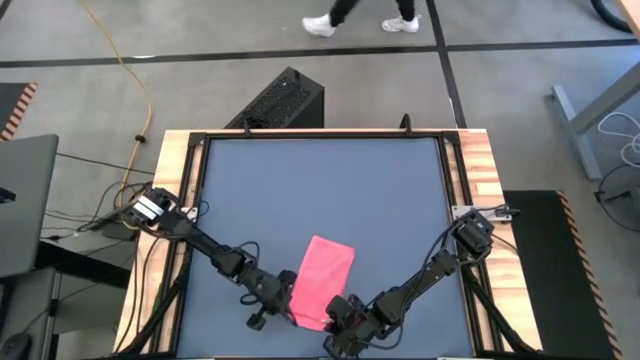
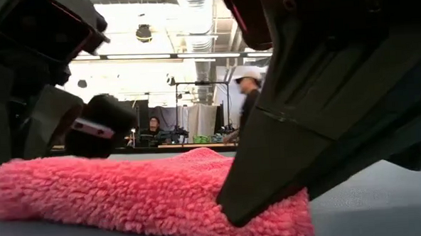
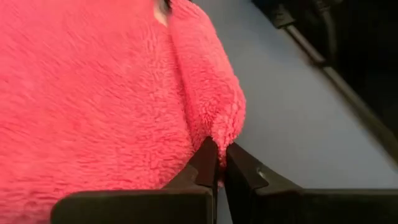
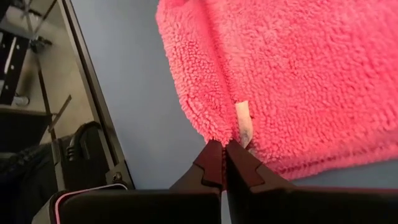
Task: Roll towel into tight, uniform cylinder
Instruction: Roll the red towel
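The pink towel lies folded into a narrow strip on the dark grey tabletop, close to its near edge. Its near end is turned over into a thick fold. My left gripper is shut at the near left corner of the towel. My right gripper is shut at the near right corner, beside the small white tag. In the low view the towel rests flat, with the right gripper's finger slanting down onto its end. My left gripper pinches the end of the towel's thick fold between its two fingertips, at the near left corner. The fingers slant down from the table's left. The towel lies on the table, slack. My right gripper pinches the towel's near edge between its two fingertips, right beside the white tag. The fingers slant down from the table's right and near side. The towel stays on the tabletop; one layer or several, I cannot tell.
The tabletop is bordered by a black frame rail and wooden side strips. Bare grey surface lies beyond the towel toward the far edge. A person stands in the room behind the table.
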Robot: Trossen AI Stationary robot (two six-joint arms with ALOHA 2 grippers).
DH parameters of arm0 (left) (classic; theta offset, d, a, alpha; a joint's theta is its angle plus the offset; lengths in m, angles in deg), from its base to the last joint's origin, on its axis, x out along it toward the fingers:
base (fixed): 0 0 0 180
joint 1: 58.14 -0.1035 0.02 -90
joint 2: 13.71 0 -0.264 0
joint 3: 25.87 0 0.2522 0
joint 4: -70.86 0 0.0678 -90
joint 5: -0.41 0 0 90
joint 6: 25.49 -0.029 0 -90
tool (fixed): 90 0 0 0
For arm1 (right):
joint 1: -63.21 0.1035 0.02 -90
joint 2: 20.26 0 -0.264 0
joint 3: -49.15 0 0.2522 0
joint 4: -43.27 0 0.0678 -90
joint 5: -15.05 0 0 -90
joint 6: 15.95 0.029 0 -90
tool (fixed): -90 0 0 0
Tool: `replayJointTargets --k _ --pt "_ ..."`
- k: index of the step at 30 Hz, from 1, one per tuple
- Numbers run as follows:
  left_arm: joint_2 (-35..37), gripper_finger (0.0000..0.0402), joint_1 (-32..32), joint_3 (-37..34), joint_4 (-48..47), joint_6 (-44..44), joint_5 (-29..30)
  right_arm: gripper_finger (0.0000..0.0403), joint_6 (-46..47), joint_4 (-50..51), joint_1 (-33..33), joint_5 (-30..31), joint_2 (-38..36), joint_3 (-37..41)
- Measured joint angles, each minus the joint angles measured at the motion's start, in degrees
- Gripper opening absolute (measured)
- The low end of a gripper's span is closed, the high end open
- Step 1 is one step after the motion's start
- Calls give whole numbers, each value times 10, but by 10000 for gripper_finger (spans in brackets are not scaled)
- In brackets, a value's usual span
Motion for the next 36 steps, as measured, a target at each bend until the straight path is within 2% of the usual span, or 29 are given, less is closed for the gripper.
replayJointTargets --k 5,11,15,18,25,29,32,36 --pt "-1 0 -27 0 3 70 -90 21 31 11 9 14 0 0" --pt "-1 0 -54 0 -5 160 -134 21 42 14 11 22 0 0" --pt "2 0 -77 3 -38 242 -142 21 80 18 11 26 0 0" --pt "3 0 -90 5 -73 285 -126 21 114 18 10 29 0 0" --pt "3 4 -105 5 -85 343 -103 21 135 25 7 31 -1 0" --pt "3 24 -105 5 -107 326 -95 21 154 37 8 41 -1 0" --pt "3 45 -102 4 -115 282 -127 21 156 41 8 44 -1 -1" --pt "3 71 -99 8 -122 272 -146 21 157 41 8 44 -1 -1"
